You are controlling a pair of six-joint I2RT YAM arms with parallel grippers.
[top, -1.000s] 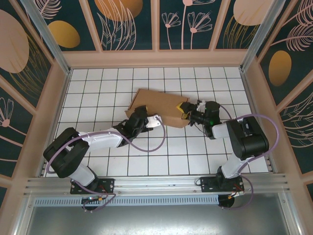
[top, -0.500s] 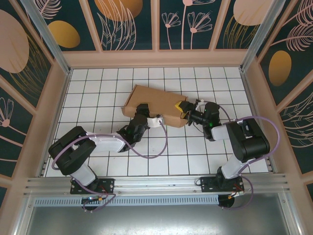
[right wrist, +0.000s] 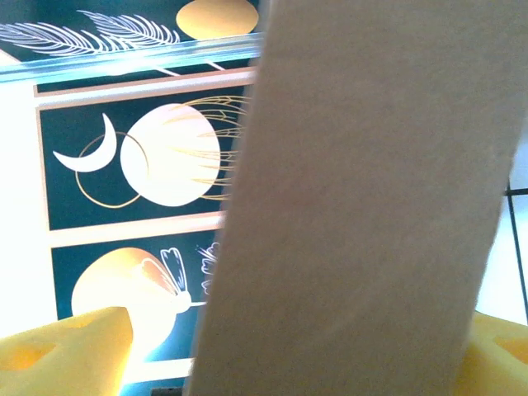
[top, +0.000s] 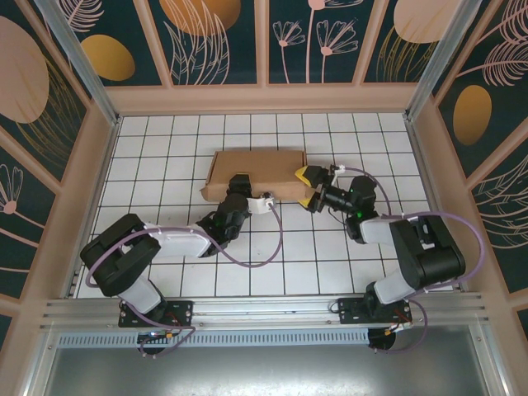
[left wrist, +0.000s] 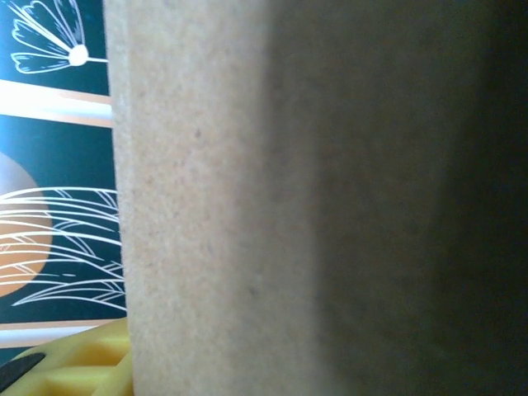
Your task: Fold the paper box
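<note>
Top external: the paper box [top: 260,169] is raised above the table [top: 165,140], open surface surrounding it. The right claw [top: 312,188] is gaping astride its right edge; the left claw [top: 239,186] is covering its near edge, grip indiscernible.

Overhead, light is even and sharp. Between the right gripper's [right wrist: 285,355] jaws the paper box [right wrist: 355,165] is blurred, with glare to their left.

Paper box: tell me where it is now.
In the top view the paper box is raised over the far middle of the tiled table, the left gripper at its near edge and the right gripper at its right end.
</note>
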